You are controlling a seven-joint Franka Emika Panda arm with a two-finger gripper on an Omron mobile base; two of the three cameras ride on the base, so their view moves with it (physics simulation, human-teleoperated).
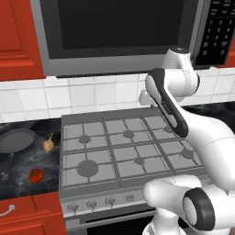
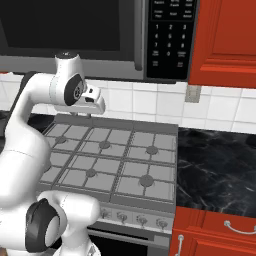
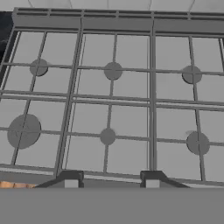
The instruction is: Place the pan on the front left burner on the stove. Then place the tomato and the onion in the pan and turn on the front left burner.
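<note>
The dark pan (image 1: pixel 16 140) lies on the black counter left of the stove (image 1: pixel 110 118), its handle pointing toward the front. Beside it on the counter rest the tan onion (image 1: pixel 48 145) and, nearer the front, the red tomato (image 1: pixel 36 175). The wide front left burner (image 1: pixel 87 168) is bare, as in the hand view (image 3: pixel 24 130). My gripper (image 3: pixel 110 180) hangs high over the front middle of the stove, far right of the pan. It is open, and nothing is between its fingertips (image 3: pixel 70 179).
A microwave (image 1: pixel 119 32) hangs over the stove, close above my raised arm. A row of knobs (image 1: pixel 92 203) runs along the stove's front. Black counter (image 2: pixel 215 165) continues to the right, and red cabinets (image 2: pixel 220 40) flank the microwave.
</note>
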